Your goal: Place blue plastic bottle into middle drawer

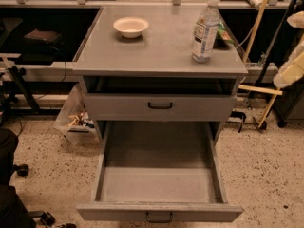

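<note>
The blue plastic bottle (205,30) stands upright on the right side of the grey cabinet top (156,51); it is clear with a white cap and a blue-and-white label. The middle drawer (159,184) is pulled fully out below, its flat tray bare, with a small loop handle at the front. A cream-coloured part of my arm (293,63) shows at the right edge, to the right of the bottle and apart from it. My gripper is partly in view.
A white bowl (130,26) sits at the back left of the top. A green snack bag (224,33) lies behind the bottle. A shut drawer with a black handle (160,106) is above the open one. A bin (76,122) stands left, a yellow pole (254,27) right.
</note>
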